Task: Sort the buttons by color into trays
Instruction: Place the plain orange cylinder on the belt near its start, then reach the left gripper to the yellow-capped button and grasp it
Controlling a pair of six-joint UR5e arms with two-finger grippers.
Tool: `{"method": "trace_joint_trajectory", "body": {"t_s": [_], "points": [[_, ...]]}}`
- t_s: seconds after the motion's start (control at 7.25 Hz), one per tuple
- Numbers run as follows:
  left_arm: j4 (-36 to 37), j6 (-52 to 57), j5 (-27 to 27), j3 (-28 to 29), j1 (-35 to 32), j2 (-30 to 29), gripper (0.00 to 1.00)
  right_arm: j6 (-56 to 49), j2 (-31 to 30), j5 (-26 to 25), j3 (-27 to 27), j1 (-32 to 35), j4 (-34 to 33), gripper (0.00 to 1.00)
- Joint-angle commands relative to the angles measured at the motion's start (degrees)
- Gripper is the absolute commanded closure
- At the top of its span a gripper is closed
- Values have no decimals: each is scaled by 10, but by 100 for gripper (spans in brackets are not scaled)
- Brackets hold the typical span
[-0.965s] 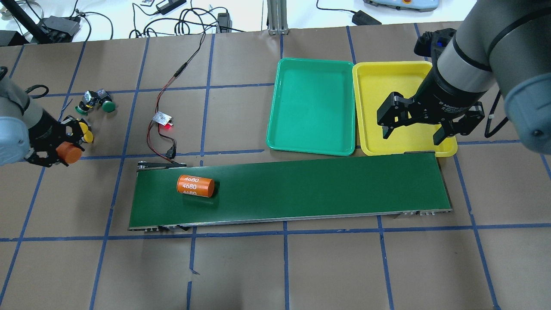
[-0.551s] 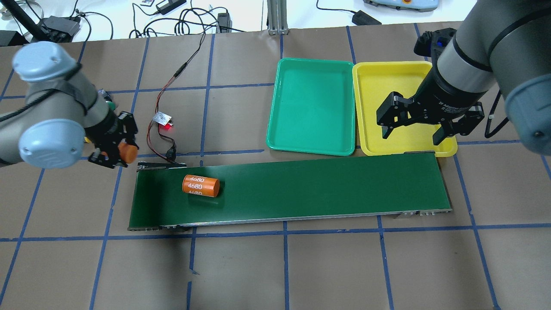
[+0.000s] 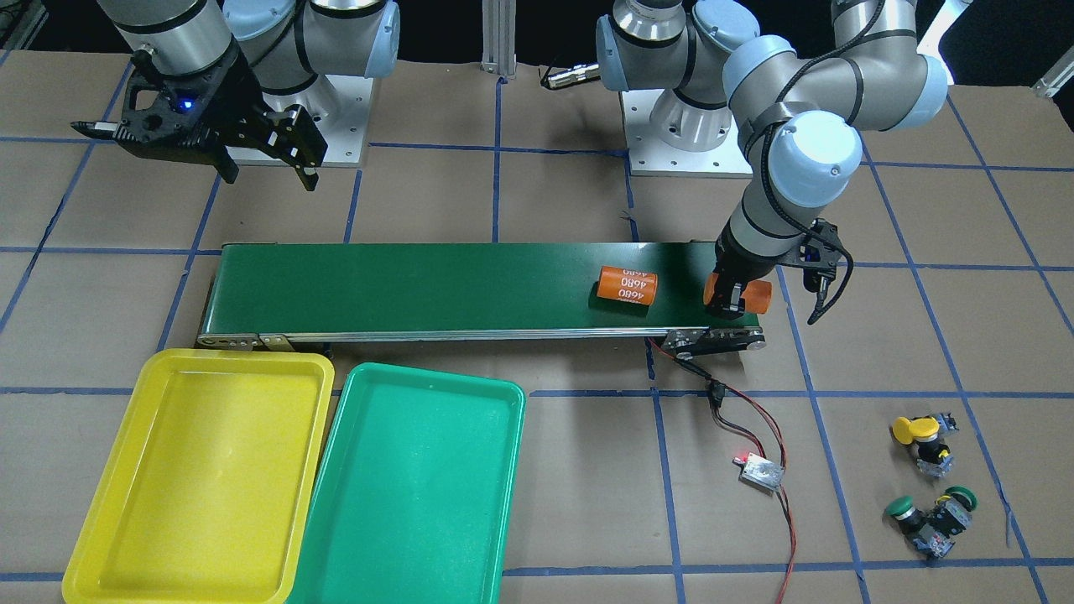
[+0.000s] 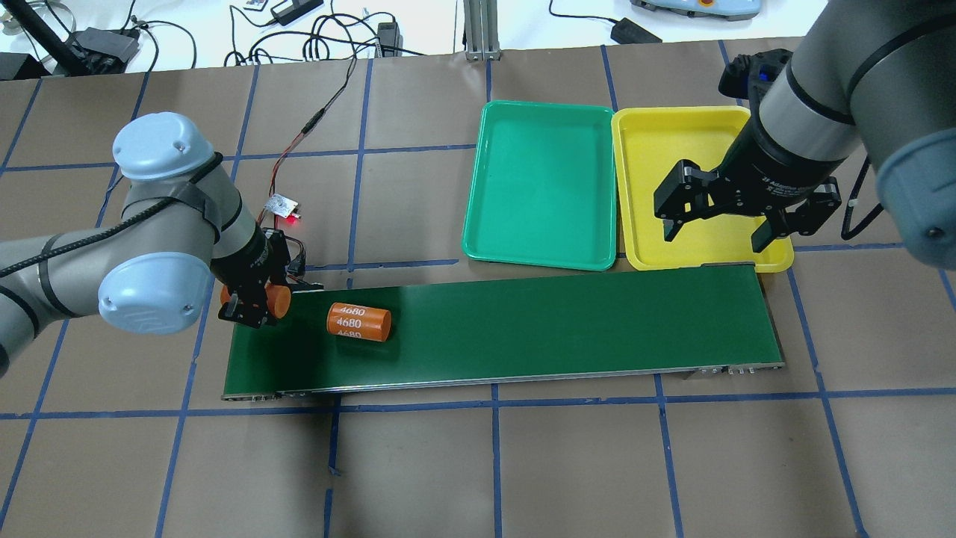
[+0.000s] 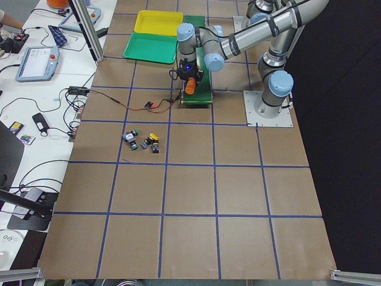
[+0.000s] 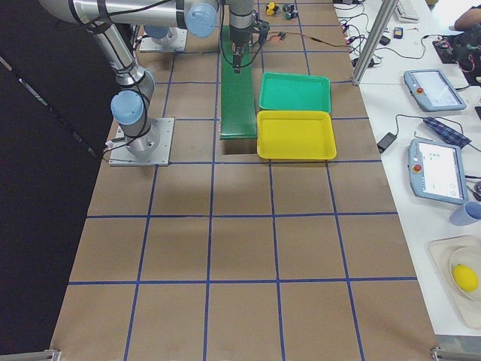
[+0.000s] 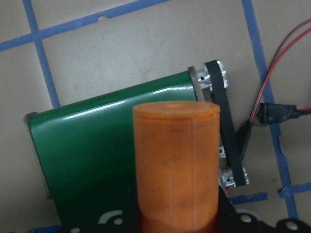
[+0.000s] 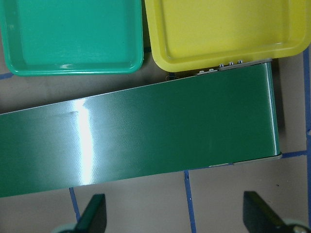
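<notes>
The buttons lie in a cluster on the paper near the table's left end: two yellow-capped buttons [image 3: 910, 430] and two green-capped buttons [image 3: 899, 506] [image 3: 961, 497]. In the overhead view my left arm hides them. The teal tray [image 4: 545, 187] and the yellow tray [image 4: 672, 134] sit side by side, both bare. My left gripper [image 4: 258, 302] is shut on an orange cylinder [image 7: 175, 160], held over the left end of the conveyor belt [image 4: 523, 321]. My right gripper [image 4: 715, 237] hangs open above the yellow tray's front edge, holding nothing.
A second orange cylinder [image 4: 359, 322] marked 4680 lies on the belt just right of my left gripper. A small circuit board [image 4: 281, 204] with red and black wires sits behind the belt's left end. Blue tape lines grid the brown paper.
My left arm has swung right from beside the buttons to the belt's left end, carrying the orange cylinder. The cylinder on the belt has drifted slightly right. The right arm has not moved.
</notes>
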Motion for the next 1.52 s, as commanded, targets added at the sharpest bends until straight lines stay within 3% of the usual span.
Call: {"method": "trace_joint_trajectory", "body": {"t_s": [0.0, 0.14, 0.55, 0.69, 1.1, 1.24, 1.38], "points": [[0, -2, -1, -10, -2, -5, 42, -2, 0, -3, 0, 0, 0, 0], [0, 1, -16, -9, -2, 4, 17, -2, 0, -2, -1, 0, -1, 0], [-10, 43, -42, 28, 10, 16, 14, -2, 0, -3, 0, 0, -1, 0], [-56, 67, -56, 60, 29, 14, 15, -2, 0, -2, 0, 0, -1, 0], [-61, 383, -52, 191, 182, -86, 11, -1, -1, -2, 3, 1, -1, 0], [-58, 477, -51, 236, 220, -129, 6, -2, 0, -2, 3, 0, -2, 0], [-58, 512, -52, 290, 248, -180, 1, -2, -1, -2, 3, 0, -2, 0]]}}
